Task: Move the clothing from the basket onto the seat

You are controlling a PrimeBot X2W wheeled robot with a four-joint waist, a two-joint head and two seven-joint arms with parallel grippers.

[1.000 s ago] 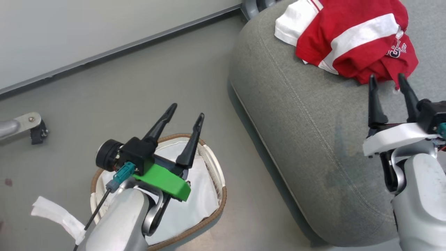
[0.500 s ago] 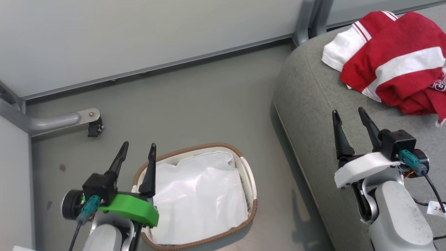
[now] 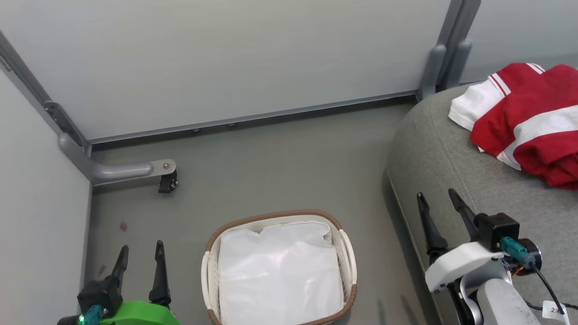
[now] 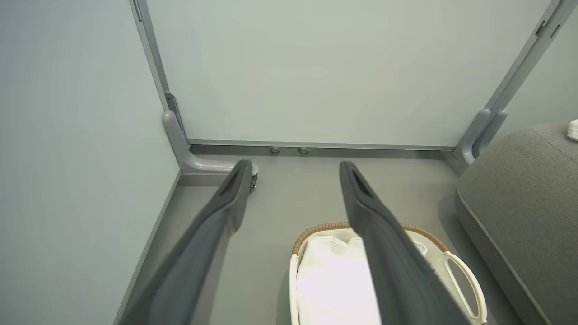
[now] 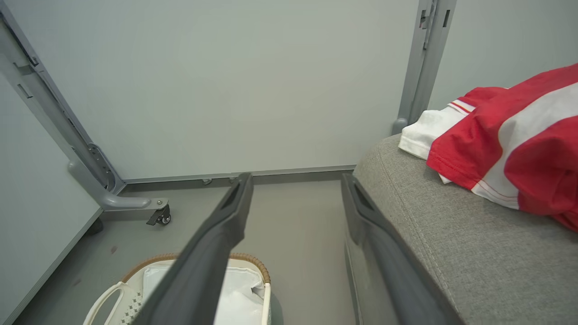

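Observation:
The red jersey clothing with white bands lies bunched on the grey seat at the right; the right wrist view shows the clothing on the seat too. The white basket with its brown rim stands on the floor at bottom centre, holding just its white liner. My left gripper is open at the lower left, left of the basket and apart from it. My right gripper is open over the seat's left edge, short of the clothing. Both grippers hold nothing.
Pale partition walls close the back and left. A grey metal foot with a caster juts onto the floor at the back left. A grey post stands behind the seat's corner. The grey floor lies bare between basket and wall.
The head camera has swung up and back, so everything sits lower and further right. My left gripper has come off the basket to its left side; my right gripper has drawn back from the clothing.

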